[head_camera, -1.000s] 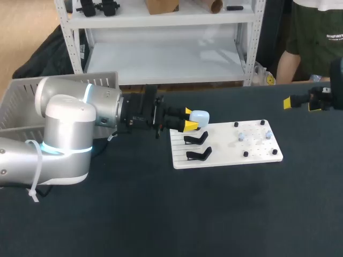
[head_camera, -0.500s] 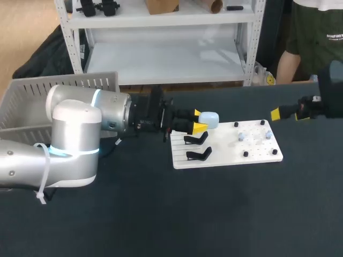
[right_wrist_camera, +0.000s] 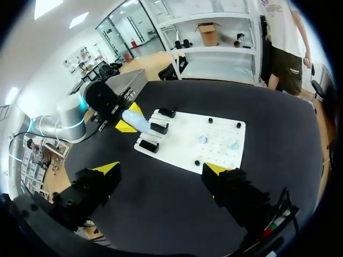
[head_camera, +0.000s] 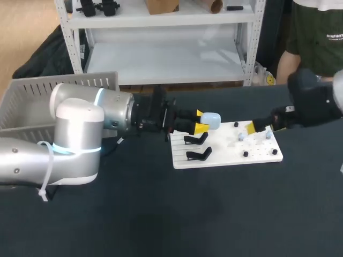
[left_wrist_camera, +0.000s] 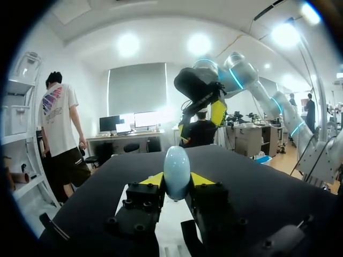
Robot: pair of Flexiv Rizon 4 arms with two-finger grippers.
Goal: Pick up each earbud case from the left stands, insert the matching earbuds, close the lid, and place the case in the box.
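My left gripper (head_camera: 200, 121) is shut on a pale blue earbud case (head_camera: 210, 120), held just above the back left corner of the white board (head_camera: 225, 156). In the left wrist view the case (left_wrist_camera: 176, 172) stands upright between the yellow fingertips (left_wrist_camera: 154, 179). Two black stands (head_camera: 196, 139) on the board's left side are empty. Two small pale earbuds (head_camera: 241, 136) sit among black pegs on its right side. My right gripper (head_camera: 261, 126) hovers wide open over that right side and holds nothing. In the right wrist view, the board (right_wrist_camera: 185, 131), earbuds (right_wrist_camera: 203, 139) and case (right_wrist_camera: 136, 121) lie ahead of its spread fingers (right_wrist_camera: 217, 169).
A grey slatted basket (head_camera: 32, 101) stands at the table's back left, behind my left arm. The dark tabletop (head_camera: 214, 214) stretches in front of the board.
My right arm has swung in from the right edge to over the board's right side. My left gripper has carried the case a little to the right.
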